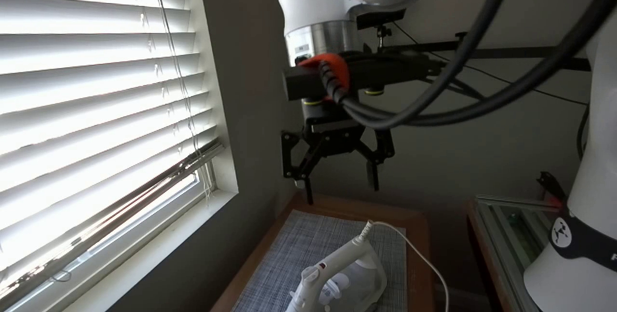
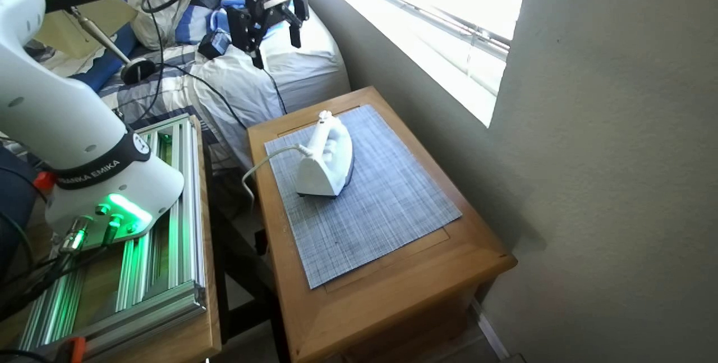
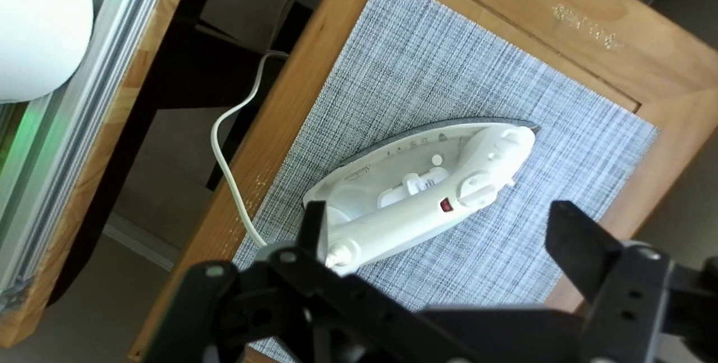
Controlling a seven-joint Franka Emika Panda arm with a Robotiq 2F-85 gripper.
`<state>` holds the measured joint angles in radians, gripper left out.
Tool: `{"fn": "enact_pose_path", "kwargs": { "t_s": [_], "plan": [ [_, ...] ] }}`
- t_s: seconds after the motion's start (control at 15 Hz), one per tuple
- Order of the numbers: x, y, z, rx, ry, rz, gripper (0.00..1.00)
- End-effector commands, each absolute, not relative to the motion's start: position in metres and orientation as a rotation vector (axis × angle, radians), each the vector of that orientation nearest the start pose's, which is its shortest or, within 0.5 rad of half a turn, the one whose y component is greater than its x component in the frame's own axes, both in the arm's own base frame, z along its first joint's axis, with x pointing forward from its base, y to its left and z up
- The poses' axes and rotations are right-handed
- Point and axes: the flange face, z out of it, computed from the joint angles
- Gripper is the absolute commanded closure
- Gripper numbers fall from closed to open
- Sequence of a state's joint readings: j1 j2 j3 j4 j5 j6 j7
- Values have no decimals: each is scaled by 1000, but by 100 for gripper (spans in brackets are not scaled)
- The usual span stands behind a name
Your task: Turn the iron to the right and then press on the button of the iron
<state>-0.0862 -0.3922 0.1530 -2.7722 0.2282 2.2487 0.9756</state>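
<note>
Approach stage, no contact

Your fingers [image 3: 580, 242] stand spread wide, holding nothing; both exterior views show them well above the iron [image 2: 325, 164]. Step in hand, as judged: approach for the turn, with the button press outstanding.

The iron rests sole-down on the mat [image 2: 387, 200], in the half of the counter [image 2: 404, 287] nearer the bed [image 2: 314, 60]. Its heel [image 2: 318, 180] lies toward the edge facing the base [image 2: 151, 180]; its nose [image 3: 524, 136] aims at the corner between the bed-side edge and the edge along the wall [image 2: 594, 155].

You will likely need to descend astride the handle [image 3: 401, 223], swing the nose right, then press. Which control is the button is unclear; the red inset [image 3: 446, 205] and dial [image 3: 477, 189] are candidates.

Materials: iron, smooth white plastic, arched handle, tapered, partly translucent body. Mat, flat grey weave. Counter, finished, grooved wood. Cord [image 3: 215, 137], thin and white, looping beyond the base-side edge.
</note>
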Motion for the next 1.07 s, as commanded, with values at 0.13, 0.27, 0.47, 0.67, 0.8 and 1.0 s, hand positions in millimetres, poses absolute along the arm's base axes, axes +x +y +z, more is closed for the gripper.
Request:
{"fn": "enact_pose_path", "kwargs": {
  "t_s": [0.13,0.27,0.47,0.67,0.8,1.0],
  "plan": [
    [366,31,270,-2543,1799,257,0],
    [367,28,258,-2518,1834,266,0],
    [370,20,242,-2487,1882,261,0],
    [373,11,229,-2438,1920,241,0],
    [375,5,220,-2403,1945,230,0],
    [374,1,204,-2371,1976,237,0]
  ]
}}
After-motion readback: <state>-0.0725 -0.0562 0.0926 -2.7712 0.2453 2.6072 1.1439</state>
